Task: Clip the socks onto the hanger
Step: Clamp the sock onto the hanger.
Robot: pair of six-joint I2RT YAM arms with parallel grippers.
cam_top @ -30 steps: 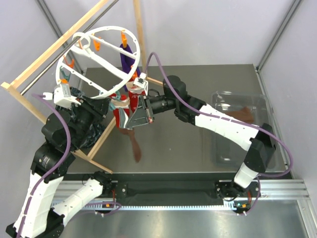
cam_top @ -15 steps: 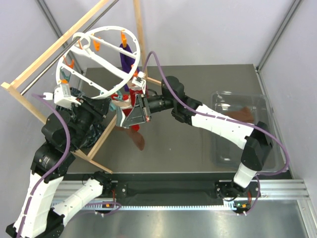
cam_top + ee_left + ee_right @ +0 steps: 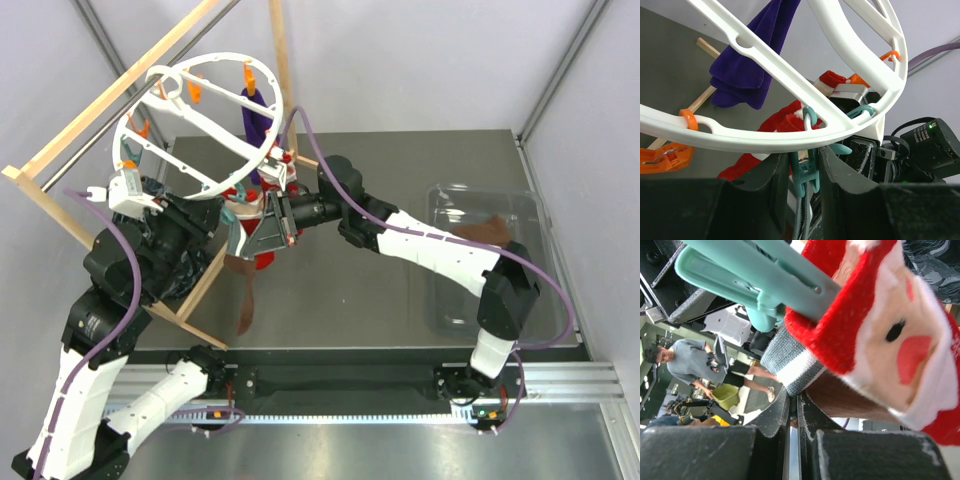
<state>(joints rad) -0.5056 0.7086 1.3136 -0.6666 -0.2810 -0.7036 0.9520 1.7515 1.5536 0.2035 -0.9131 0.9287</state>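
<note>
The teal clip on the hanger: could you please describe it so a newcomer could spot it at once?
Find the big white ring hanger filling the left wrist view. On its lower rim, inside the left tool, hangs the teal clip, by a red Santa sock. Most of the other clips are orange.

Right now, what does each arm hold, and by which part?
Right jaws: Santa sock, pinched near its cuff. Left jaws: teal clip on the hanger, around its body.

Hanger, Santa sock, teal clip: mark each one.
Hanger (image 3: 755, 140), left wrist view, near rim.
Santa sock (image 3: 890, 340), right wrist view, Santa's face.
Teal clip (image 3: 770, 270), right wrist view, upper arm.
</note>
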